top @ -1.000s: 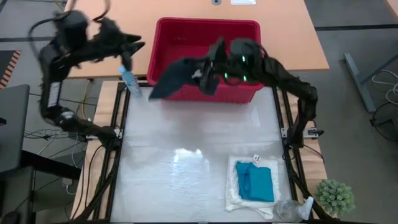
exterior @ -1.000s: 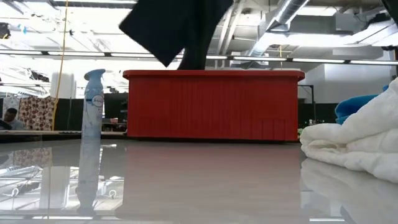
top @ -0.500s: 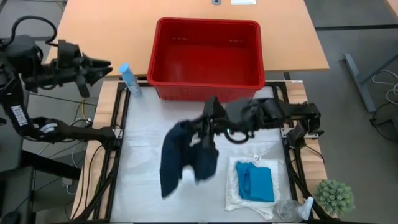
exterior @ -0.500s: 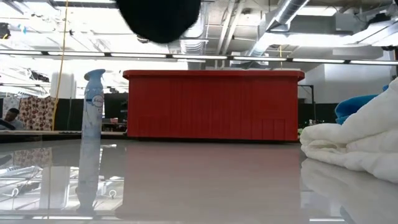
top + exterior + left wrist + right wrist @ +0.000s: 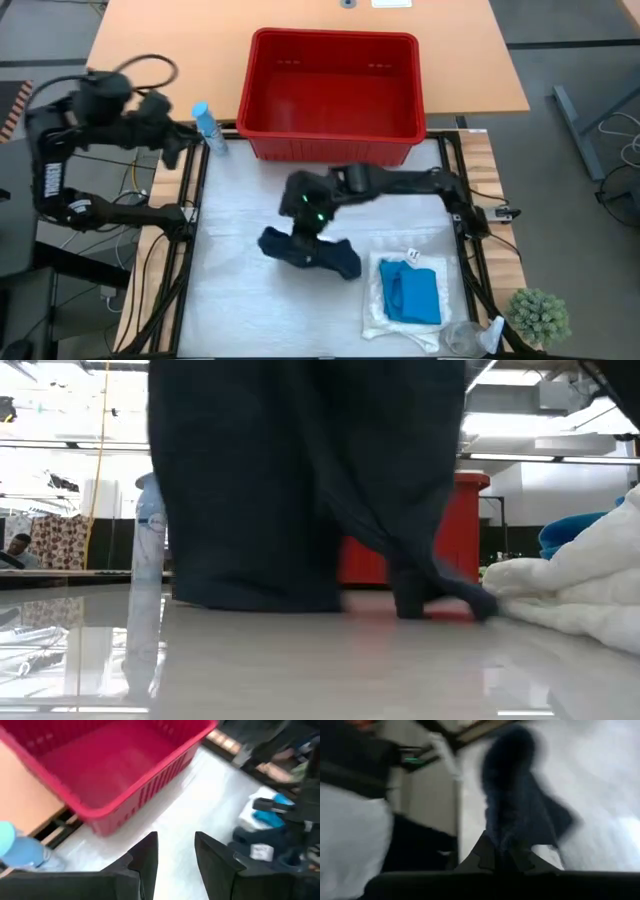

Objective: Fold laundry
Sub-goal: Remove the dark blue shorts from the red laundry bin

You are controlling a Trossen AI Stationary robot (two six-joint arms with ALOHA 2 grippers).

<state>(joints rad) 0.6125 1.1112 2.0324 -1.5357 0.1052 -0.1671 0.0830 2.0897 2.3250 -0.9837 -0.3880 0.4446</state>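
Note:
The dark navy garment (image 5: 312, 254) hangs in a bunch from my right gripper (image 5: 303, 222) at the middle of the table, its lower end on the tabletop (image 5: 250, 598). It fills much of the low view and hides that gripper there. The turquoise garment (image 5: 411, 295) lies folded on the cream cloth (image 5: 375, 318) at the near right. My left gripper (image 5: 175, 860) is open with nothing between its fingers. It hovers off the table's far left corner, beside the spray bottle (image 5: 206, 127). My right gripper pinches a bunched upper part of the dark garment (image 5: 507, 837) between its two shut fingers, slanting down from the table's right side. How many layers it has, I cannot tell. The garment hangs slack below the fingers, and its lower folds (image 5: 335, 262) rest on the table.
The red basket (image 5: 256, 105) stands at the far edge of the table. A blue-capped spray bottle stands upright at the far left corner (image 5: 148, 540). A small green plant (image 5: 540, 315) and a clear bottle (image 5: 465, 338) are at the near right corner.
My right gripper has swung the dark garment from above the basket toward the near edge and down, turning as it went. The garment's lower end now lies on the table. My left gripper has drawn back from the basket toward the table's left and sunk beside the spray bottle.

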